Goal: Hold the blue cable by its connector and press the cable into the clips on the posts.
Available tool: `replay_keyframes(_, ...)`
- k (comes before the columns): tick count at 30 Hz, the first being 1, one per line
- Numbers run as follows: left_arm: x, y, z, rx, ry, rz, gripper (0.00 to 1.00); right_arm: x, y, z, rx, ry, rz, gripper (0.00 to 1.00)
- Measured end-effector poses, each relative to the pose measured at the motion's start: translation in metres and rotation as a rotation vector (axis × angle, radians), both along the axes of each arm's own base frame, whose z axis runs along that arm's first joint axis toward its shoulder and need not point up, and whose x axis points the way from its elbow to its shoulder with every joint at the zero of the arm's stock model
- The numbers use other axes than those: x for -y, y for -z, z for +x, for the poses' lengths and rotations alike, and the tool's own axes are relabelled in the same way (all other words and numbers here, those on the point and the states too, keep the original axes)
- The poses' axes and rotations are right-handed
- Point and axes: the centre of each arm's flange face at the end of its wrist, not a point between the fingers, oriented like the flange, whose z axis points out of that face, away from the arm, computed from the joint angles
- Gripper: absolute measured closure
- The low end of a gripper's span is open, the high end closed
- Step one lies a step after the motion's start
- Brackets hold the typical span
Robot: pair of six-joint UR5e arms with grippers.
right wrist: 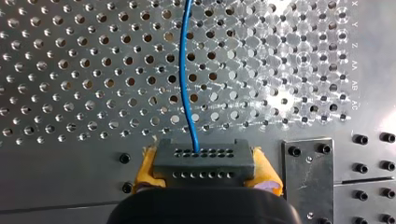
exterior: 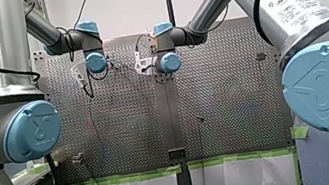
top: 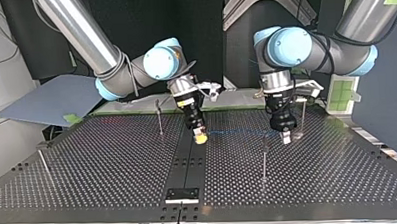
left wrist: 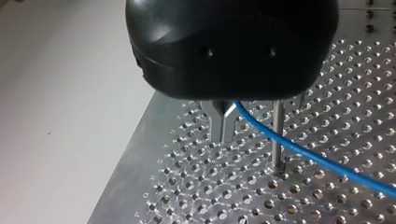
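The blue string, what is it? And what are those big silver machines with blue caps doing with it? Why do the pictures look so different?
Those are two robot arms, each ending in a two-fingered gripper. The string is a blue cable. One picture looks out from behind the arms, one faces them across the table full of little holes, and two come from cameras on the wrists. Thin metal posts stand on the table. My right gripper, with yellow pads, squeezes the dark connector at the cable's end. My left gripper pinches the cable further along, beside one post.
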Motion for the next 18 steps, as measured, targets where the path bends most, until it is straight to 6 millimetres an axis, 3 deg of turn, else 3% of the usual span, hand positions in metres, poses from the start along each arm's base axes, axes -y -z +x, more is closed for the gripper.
replay_keyframes(18,0.013,0.010,-0.019,-0.091,-0.019,-0.005,1.00,-0.003,0.001,0.002,-0.003,-0.003,0.004,1.00)
